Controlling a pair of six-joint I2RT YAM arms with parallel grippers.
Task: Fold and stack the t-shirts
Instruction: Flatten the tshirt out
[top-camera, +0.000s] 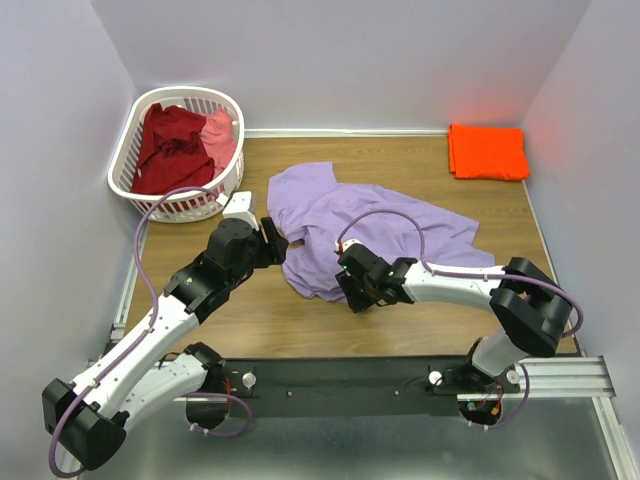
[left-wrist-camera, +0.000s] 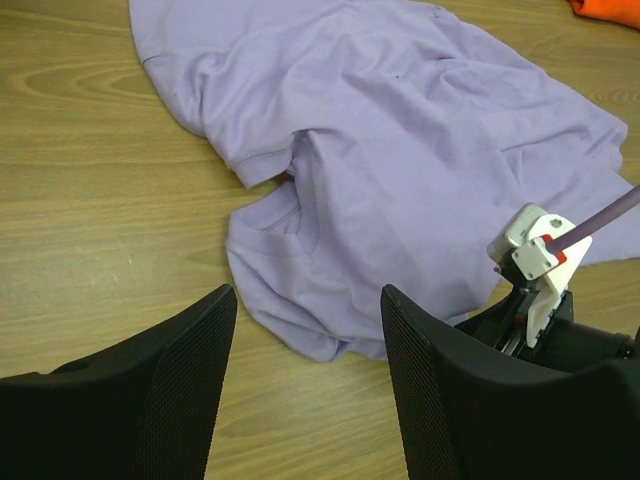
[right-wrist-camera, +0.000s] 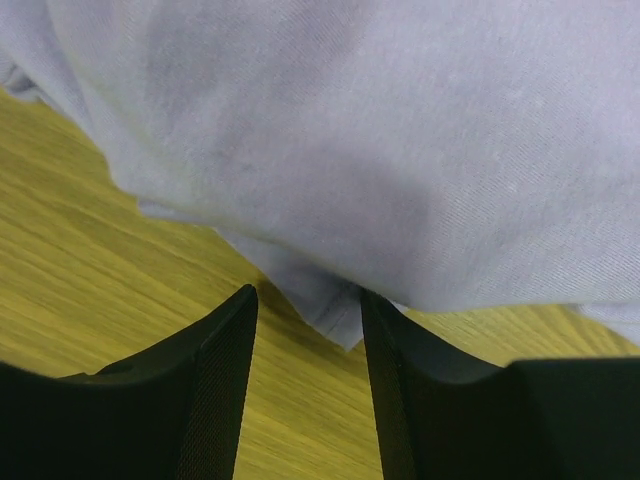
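Wooden table; lavender t-shirt sprawls lengthwise left to right.

Inspection finding: no text, label, brand mark, number or sign is legible in any view. The lavender t-shirt, lying just ahead of the left gripper and the right gripper, shows plain cloth. Both grippers' black fingers are unmarked.
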